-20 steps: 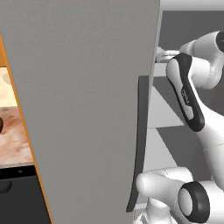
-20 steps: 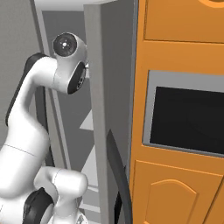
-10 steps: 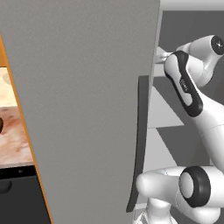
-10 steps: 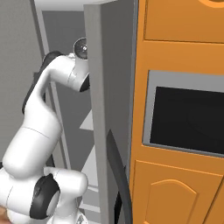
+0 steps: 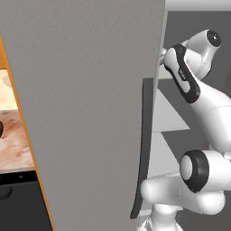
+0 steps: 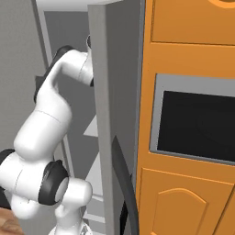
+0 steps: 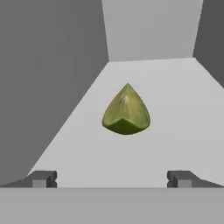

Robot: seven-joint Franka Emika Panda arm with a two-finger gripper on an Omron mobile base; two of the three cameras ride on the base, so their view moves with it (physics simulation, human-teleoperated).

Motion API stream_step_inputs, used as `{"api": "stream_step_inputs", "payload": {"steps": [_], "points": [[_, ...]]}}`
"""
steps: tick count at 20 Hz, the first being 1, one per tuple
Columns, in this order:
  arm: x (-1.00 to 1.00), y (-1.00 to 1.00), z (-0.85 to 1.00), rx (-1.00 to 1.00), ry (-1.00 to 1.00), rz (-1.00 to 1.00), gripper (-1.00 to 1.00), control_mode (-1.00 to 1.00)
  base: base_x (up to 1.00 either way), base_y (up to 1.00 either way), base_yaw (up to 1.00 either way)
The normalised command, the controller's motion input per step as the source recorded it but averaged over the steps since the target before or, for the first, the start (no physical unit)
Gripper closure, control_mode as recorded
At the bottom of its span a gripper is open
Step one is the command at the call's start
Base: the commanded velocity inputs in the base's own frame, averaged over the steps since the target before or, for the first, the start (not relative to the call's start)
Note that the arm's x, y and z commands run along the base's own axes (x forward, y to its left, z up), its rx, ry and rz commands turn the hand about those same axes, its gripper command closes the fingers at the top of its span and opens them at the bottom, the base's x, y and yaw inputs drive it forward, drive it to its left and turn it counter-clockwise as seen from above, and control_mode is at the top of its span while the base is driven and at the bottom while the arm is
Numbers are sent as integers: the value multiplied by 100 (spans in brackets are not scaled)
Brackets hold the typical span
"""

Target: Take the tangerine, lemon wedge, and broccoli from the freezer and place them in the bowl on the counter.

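Note:
In the hand view the lemon wedge (image 7: 126, 110), a pale yellow-green piece, lies alone on a pale grey shelf (image 7: 175, 109) inside the freezer. My gripper (image 7: 111, 179) is open, its two dark fingertips (image 7: 42, 178) spread wide at the shelf's near edge, with the wedge centred ahead of them and untouched. In the left base view my arm (image 5: 189, 76) reaches past the edge of the open grey freezer door (image 5: 90, 113), whose dark handle (image 5: 142, 149) runs down beside it. The door hides the hand there. Tangerine and broccoli are out of view.
The marbled counter (image 5: 16, 140) lies left of the door, with a black appliance (image 5: 18, 203) under it. On the freezer's right stand orange cabinets (image 6: 183, 27) with a black built-in oven window (image 6: 197, 119). The freezer's side walls (image 7: 48, 87) close in around the shelf.
The arm has stretched further into the freezer; its upper links swung toward the door edge and the hand went behind the door.

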Motion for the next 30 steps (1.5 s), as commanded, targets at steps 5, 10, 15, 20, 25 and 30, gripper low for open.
{"api": "stream_step_inputs", "payload": {"steps": [5, 10, 15, 20, 25, 30], "points": [[52, 0, 0, 0, 6, 3, -100, -100, 0, 0, 0], [45, 0, -17, 0, -2, 7, -100, -100, 0, 0, 0], [27, 0, -27, 0, -1, 5, -100, -100, 0, 0, 0], [22, 0, -8, 0, 0, 0, -100, -100, 0, 0, 0], [27, 0, 0, 0, 0, 0, -100, -100, 0, 0, 0], [18, 0, -2, 0, 1, 0, 100, -100, 0, 0, 0]]}}
